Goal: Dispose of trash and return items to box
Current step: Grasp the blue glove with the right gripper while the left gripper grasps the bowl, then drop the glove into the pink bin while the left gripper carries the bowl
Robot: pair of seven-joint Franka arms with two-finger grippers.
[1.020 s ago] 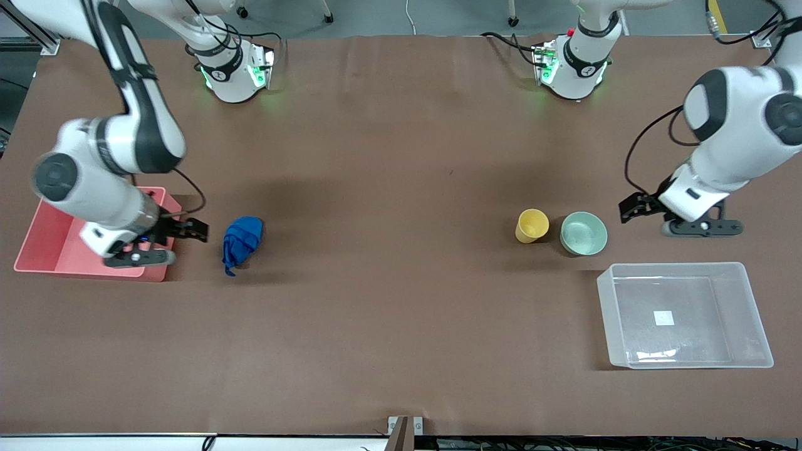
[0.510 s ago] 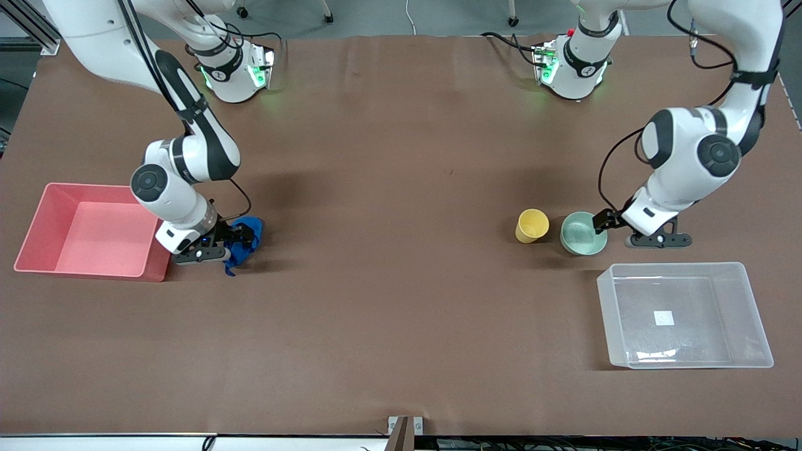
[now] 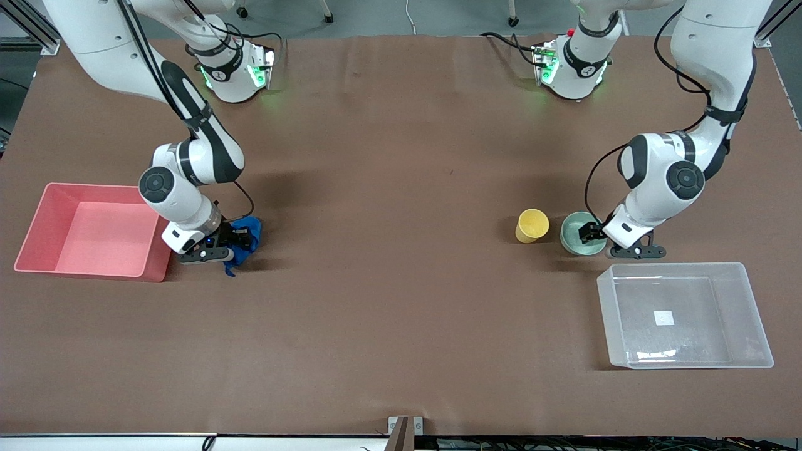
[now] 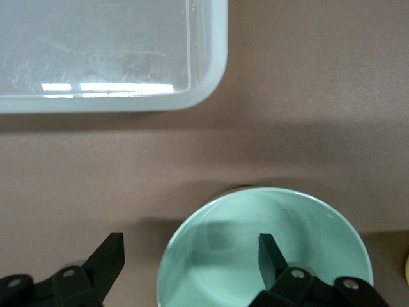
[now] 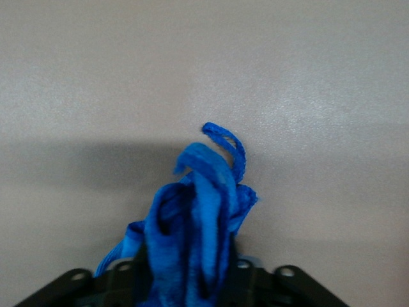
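The trash, a bright-blue wad (image 3: 248,227), lies on the table beside the pink bin. My right gripper (image 3: 240,238) is down at it and shut on it; in the right wrist view the wad (image 5: 192,211) is squeezed between the fingers of the right gripper (image 5: 192,281). The mint-green bowl (image 3: 575,233) sits beside the yellow cup (image 3: 532,225). My left gripper (image 3: 589,233) is open at the bowl. In the left wrist view the left gripper (image 4: 190,256) straddles the rim of the bowl (image 4: 223,268), one finger inside and one outside. The clear box (image 3: 689,341) is empty.
The pink bin (image 3: 88,228) stands empty at the right arm's end of the table. The clear box's corner (image 4: 211,77) shows close to the bowl in the left wrist view. It lies nearer to the front camera than the bowl.
My right gripper moved from over the pink bin down to the blue wad and shut on it. My left gripper came down to the bowl and put one finger inside it.
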